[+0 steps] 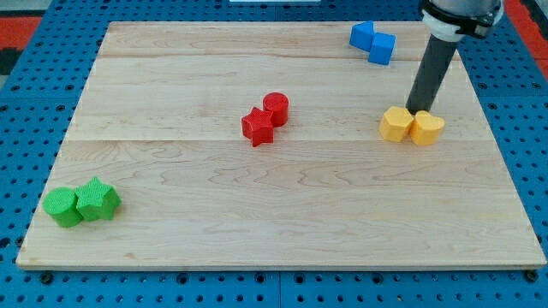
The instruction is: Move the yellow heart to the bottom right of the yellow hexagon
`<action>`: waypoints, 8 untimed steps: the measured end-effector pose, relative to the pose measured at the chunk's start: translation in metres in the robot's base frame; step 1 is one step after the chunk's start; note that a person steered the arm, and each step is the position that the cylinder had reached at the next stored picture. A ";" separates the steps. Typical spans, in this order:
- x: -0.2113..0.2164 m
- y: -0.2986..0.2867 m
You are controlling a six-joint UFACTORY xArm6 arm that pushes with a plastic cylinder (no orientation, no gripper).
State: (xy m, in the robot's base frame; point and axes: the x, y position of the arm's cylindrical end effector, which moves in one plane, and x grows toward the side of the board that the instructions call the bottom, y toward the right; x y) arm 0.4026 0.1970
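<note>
From where I stand, the arm comes down from the view's top right and ends in a plain dark rod; there are no jaws on it at all, nothing that opens or closes, and it has hold of nothing. The rod's lower end, my tip (417, 110), sits on the wooden board (257, 222) just above the seam between the two yellow blocks, close enough that it looks to be touching their upper edges, though I cannot tell for certain which one it presses. The yellow hexagon (396, 125) is the left of the pair and the yellow heart (426, 128) is pressed right up against it on the view's right, roughly level with it, perhaps a shade lower. Towards the view's top, left of the rod, two blue blocks (372, 40) lie touching each other; their shapes are hard to make out. Near the middle of the board a red star (257, 127) rests against a red cylinder (276, 108) just up and to its right. Down at the view's bottom left, a green cylinder (62, 208) touches a green star (97, 199). A blue pegboard surface (34, 85) surrounds the board.
</note>
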 end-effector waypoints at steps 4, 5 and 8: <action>0.049 0.033; 0.074 0.001; 0.072 -0.074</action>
State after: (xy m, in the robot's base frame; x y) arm 0.4742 0.1234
